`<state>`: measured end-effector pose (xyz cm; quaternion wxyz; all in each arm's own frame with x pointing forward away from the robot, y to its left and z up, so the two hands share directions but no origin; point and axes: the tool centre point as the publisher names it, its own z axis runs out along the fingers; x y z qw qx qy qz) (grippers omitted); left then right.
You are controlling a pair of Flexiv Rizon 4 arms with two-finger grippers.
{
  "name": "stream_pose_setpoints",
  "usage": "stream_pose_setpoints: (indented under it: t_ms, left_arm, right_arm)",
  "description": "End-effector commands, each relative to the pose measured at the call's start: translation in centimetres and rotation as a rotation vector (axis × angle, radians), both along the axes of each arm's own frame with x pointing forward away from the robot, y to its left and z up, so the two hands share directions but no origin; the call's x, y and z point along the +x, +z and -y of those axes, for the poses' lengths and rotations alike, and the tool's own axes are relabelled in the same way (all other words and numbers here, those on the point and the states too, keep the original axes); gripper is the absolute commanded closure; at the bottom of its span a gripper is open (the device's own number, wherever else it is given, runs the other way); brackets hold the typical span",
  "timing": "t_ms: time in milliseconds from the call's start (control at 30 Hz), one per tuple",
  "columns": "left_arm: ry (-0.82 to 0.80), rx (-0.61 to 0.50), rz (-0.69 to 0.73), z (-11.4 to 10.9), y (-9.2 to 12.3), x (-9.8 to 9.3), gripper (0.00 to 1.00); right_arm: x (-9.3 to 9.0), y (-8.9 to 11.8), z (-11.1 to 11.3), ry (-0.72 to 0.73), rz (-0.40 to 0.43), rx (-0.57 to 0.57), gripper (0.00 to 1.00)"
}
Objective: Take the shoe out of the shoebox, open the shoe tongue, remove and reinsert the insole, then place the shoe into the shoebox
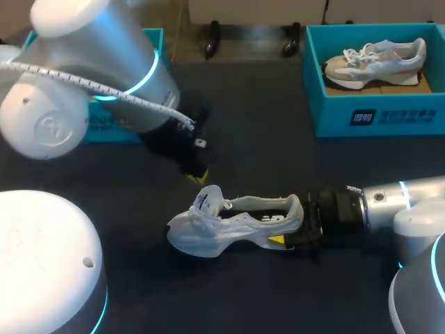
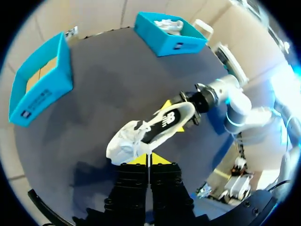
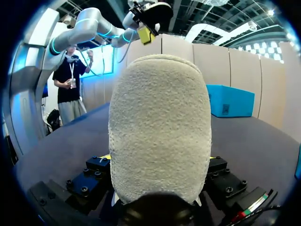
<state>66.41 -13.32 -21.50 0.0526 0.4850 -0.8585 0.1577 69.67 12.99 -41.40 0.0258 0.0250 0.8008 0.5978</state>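
R gripper (image 1: 290, 224) clamps shoe (image 1: 229, 226) heel to steady it; L gripper (image 1: 197, 177) hangs over tongue (image 1: 208, 200), 2 fingers (image 2: 137, 160) together, seemingly empty.

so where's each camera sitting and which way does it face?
Head: above and behind, looking down on the dark table; left gripper, right gripper show.
Left wrist: on the left arm, looking down at the white mesh sneaker; own gripper shows.
Right wrist: on the right arm, facing across the table; sneaker's heel fills it, own gripper flanks it.
Shared: all see the sneaker.
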Motion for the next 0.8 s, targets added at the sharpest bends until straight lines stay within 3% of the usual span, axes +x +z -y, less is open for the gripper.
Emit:
stream_pose_setpoints:
  t_ms: [33, 267, 367, 433, 800]
  left_arm:
    - [-0.389, 0.125, -0.068, 3.0, 0.1, 0.9, 1.0]
    - [-0.707, 0.166, -0.02, 5.7, 0.8, 0.3, 1.0]
    - [-0.818, 0.229, -0.044, 7.9, 1.5, 1.2, 1.0]
    - [-0.752, 0.237, -0.1, 9.9, 1.6, 2.1, 1.0]
    - [-0.752, 0.237, -0.1, 9.9, 1.6, 2.1, 1.0]
  right_arm:
    - [0.0, 0.1, -0.2, 0.002, -0.002, -0.006, 1.0]
    - [0.0, 0.1, -0.2, 0.002, -0.002, -0.006, 1.0]
    - [0.0, 0.1, -0.2, 0.002, -0.002, -0.006, 1.0]
    - [0.0, 0.1, -0.2, 0.002, -0.002, -0.006, 1.0]
    - [0.0, 0.1, -0.2, 0.002, -0.002, -0.006, 1.0]
